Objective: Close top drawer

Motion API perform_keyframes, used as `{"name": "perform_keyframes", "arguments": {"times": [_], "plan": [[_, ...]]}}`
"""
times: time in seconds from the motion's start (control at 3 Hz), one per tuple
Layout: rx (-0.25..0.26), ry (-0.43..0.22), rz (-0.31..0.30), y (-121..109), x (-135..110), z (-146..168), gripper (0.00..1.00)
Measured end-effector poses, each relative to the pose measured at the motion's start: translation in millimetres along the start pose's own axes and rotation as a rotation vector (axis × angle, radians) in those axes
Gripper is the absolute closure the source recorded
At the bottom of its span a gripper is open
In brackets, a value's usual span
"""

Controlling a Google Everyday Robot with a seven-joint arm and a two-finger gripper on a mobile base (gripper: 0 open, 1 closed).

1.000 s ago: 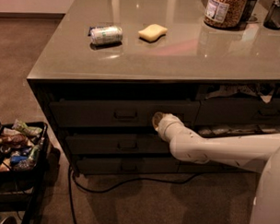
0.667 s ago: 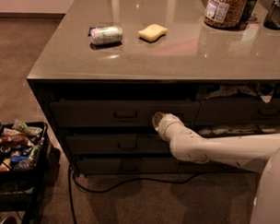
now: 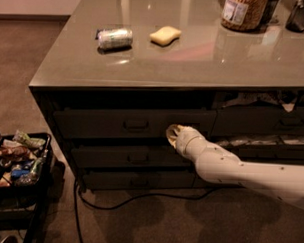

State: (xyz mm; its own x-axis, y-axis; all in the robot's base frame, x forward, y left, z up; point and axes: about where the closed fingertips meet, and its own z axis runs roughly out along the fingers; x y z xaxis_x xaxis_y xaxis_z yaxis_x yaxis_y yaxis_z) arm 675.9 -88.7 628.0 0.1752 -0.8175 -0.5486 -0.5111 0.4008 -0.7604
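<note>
The top drawer (image 3: 102, 123) is a wide dark grey drawer just under the counter top, with a small central loop handle (image 3: 136, 125). Its front stands nearly flush with the cabinet face. My gripper (image 3: 171, 134) is at the end of the white arm that reaches in from the right. It sits against the right part of the drawer's front, near its lower edge, to the right of the handle. The arm's wrist hides most of the gripper.
A lying can (image 3: 115, 38), a yellow sponge (image 3: 165, 35) and a jar (image 3: 244, 11) are on the counter top (image 3: 194, 60). Two same-width drawers (image 3: 135, 157) sit below. Narrower drawers with paper (image 3: 263, 100) are at right. A black cart of snacks (image 3: 18, 161) stands at left. A cable (image 3: 139, 197) lies on the floor.
</note>
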Motion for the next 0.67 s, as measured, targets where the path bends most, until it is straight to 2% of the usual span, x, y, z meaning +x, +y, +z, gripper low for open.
{"name": "perform_keyframes", "arguments": {"times": [0.33,0.67], "plan": [[-0.040,-0.053,0.034,5,-14,-42,1.00],[-0.051,-0.040,0.028,7,-17,-90,1.00]]}}
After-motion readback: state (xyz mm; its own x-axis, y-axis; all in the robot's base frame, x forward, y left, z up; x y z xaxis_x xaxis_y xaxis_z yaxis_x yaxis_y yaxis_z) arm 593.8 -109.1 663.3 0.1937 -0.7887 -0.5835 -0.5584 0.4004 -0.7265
